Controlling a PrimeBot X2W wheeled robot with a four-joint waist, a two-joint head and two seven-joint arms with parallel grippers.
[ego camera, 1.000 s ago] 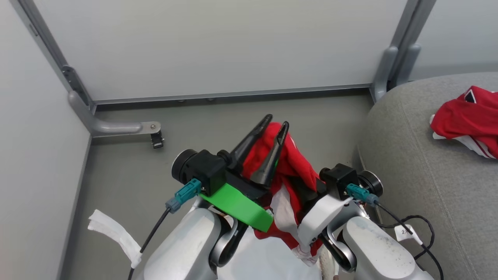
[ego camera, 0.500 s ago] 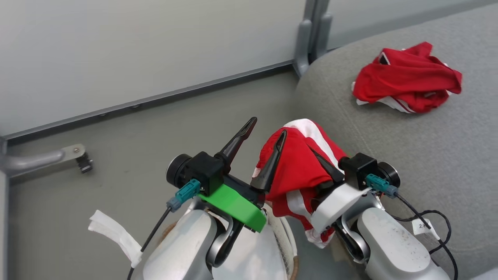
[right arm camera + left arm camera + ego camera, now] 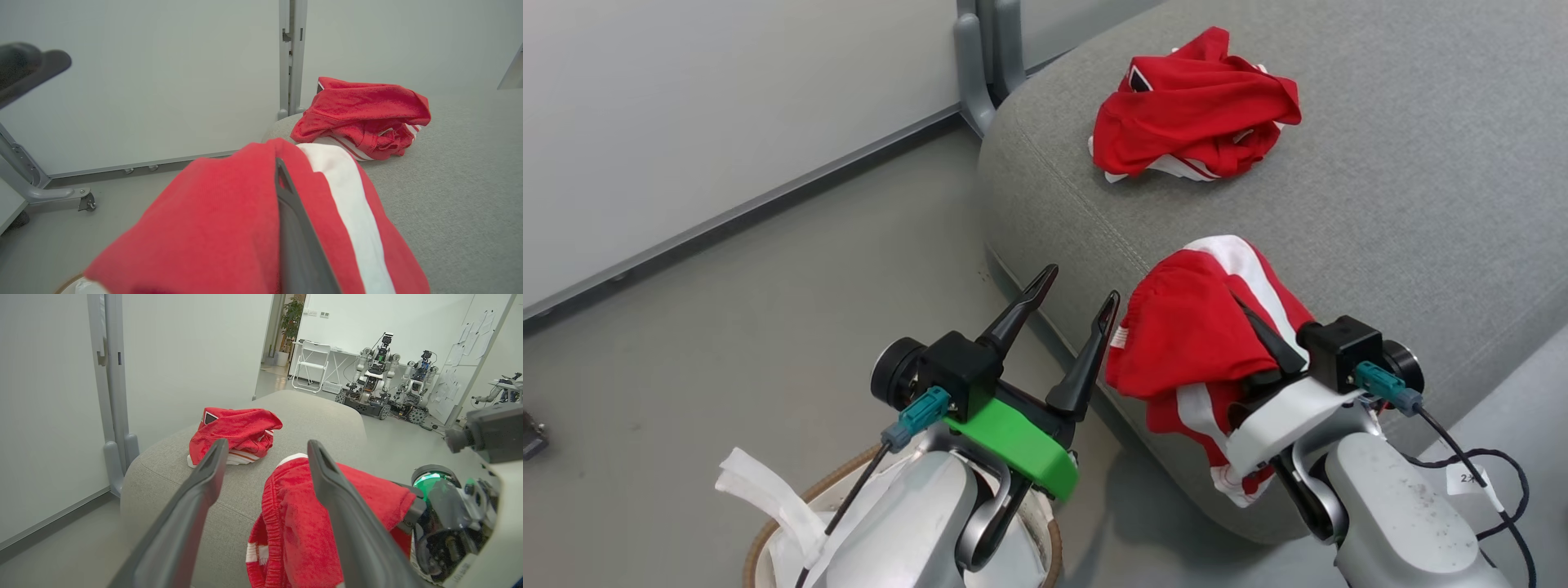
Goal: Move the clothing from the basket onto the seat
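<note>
**Red garment clamped in right gripper at seat edge, left gripper empty**

The right gripper (image 3: pixel 1245 314) is closed on a red garment (image 3: pixel 1184 327) with a broad white stripe. The cloth drapes over the gripper and covers most of it, so one dark finger (image 3: pixel 294 228) shows through the fold. In the head view the garment sits over the front edge of the grey seat (image 3: pixel 1380 204), and its lower end hangs down beside the seat's side. I can't tell whether it touches the cushion.

The left gripper (image 3: pixel 1081 282) has its fingers spread wide with nothing between them. It is just left of the held garment, over the floor (image 3: pixel 727 327) by the seat's rounded corner. Its nearer finger is close beside the cloth; contact is unclear.

The second red garment (image 3: pixel 1192 106) lies crumpled on top of the seat, further back and well apart from the held one. White striped trim shows at its lower edge and a small black-and-white mark near its top.

The basket (image 3: pixel 768 527) is on the floor at the bottom of the head view, mostly hidden under the left forearm. Its brown woven rim and white liner cloth (image 3: pixel 760 490) are visible. No red shows in the part that can be seen.

A grey wall panel (image 3: pixel 686 106) and a post (image 3: pixel 980 65) stand behind the seat.
</note>
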